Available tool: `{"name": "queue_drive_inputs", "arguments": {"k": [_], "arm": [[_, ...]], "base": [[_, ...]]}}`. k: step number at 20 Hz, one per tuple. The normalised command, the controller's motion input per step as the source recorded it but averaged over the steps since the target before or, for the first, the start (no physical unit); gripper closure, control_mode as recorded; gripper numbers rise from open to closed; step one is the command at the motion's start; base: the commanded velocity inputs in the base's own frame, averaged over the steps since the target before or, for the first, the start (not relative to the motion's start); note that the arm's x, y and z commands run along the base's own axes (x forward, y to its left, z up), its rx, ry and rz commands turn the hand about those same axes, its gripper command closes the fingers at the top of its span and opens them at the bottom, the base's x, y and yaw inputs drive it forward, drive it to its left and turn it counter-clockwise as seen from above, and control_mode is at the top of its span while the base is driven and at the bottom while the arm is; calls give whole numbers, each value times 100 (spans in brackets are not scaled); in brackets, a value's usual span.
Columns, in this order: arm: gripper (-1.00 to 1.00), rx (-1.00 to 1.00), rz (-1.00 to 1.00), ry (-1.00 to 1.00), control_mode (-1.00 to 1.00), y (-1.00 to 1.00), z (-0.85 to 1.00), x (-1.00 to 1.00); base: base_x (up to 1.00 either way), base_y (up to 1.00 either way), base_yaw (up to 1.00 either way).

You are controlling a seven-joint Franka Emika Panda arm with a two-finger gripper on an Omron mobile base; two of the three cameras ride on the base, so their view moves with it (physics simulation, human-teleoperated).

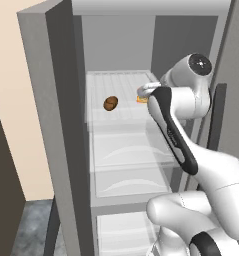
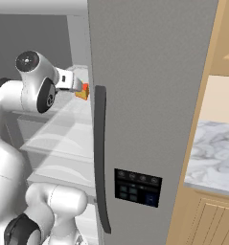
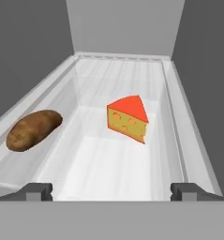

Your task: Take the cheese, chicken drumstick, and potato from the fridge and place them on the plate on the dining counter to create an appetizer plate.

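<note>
1. Where the fridge (image 1: pixel 51 125) stands open, reaches in at the upper white shelf (image 1: pixel 118 112): white arm (image 1: pixel 183 145), bent at the elbow, hand pushed over the shelf's right side.
2. Spread wide and holding nothing: gripper (image 3: pixel 111 191), its two dark fingertips (image 3: pixel 36 191) far apart at the bottom of the hand view, bare shelf between them.
3. Sits on the shelf ahead of the gripper, slightly right of middle: cheese (image 3: pixel 128 118), a yellow wedge with holes and a red top face, upright, clear of both fingertips.
4. Seen from the base cameras as an orange-red scrap just beside the hand: cheese (image 1: pixel 142 99), (image 2: pixel 82 91).
5. Lies to the left, against the shelf's left edge, well apart from the cheese: potato (image 3: pixel 33 130), brown and oval; same lump on the shelf's left half from the left base view (image 1: pixel 110 103).
6. Fills the middle of the right base view: grey door (image 2: pixel 154 95) with a dark vertical handle (image 2: pixel 100 158) and a black dispenser panel (image 2: pixel 137 187); small icons on it, too small to read.
7. Shows at far right: marble-topped surface (image 2: pixel 214 153) on light wood.
</note>
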Motion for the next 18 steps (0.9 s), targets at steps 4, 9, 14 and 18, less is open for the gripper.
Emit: {"name": "queue_drive_inputs", "arguments": {"k": [4, 9, 14, 18], "arm": [[-100, 0, 0, 0, -100, 6, 1, 28], [-100, 0, 0, 0, -100, 0, -8, 42], [-100, 0, 0, 0, -100, 0, -15, 54], [-100, 0, 0, 2, -100, 0, -4, 49]], "base": [[0, 0, 0], [0, 0, 0], [0, 0, 0], [0, 0, 0]]}}
